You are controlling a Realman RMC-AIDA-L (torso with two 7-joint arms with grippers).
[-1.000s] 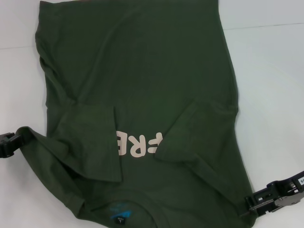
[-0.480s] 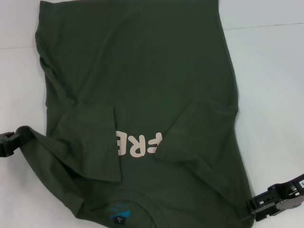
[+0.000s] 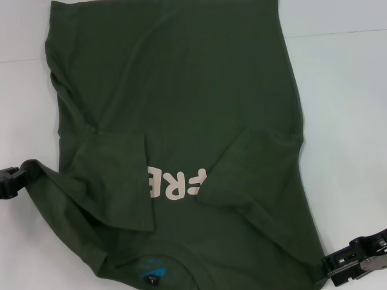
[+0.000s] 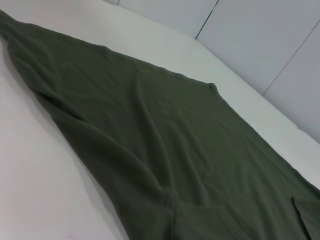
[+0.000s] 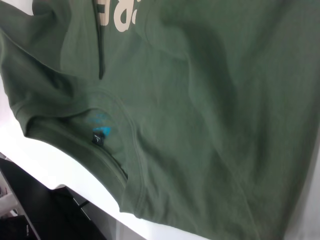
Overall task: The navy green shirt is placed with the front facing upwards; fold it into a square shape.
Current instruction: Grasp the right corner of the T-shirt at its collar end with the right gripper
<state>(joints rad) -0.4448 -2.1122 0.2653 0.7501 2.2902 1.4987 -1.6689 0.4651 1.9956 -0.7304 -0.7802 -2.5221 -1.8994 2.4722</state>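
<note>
Shirt: navy green shirt (image 3: 181, 121) lay front-up on the white table (image 3: 344, 90), both sleeves folded inward, collar nearest the robot.
Left gripper (image 3: 13, 181): pinching the shirt's left edge.
Right gripper (image 3: 338, 269): at the right shoulder; grip impossible to tell.

The navy green shirt (image 3: 181, 121) lay spread on the white table (image 3: 344, 90), collar toward the robot. Both sleeves were folded inward over the chest, partly covering its pale pink lettering (image 3: 175, 182).
</note>
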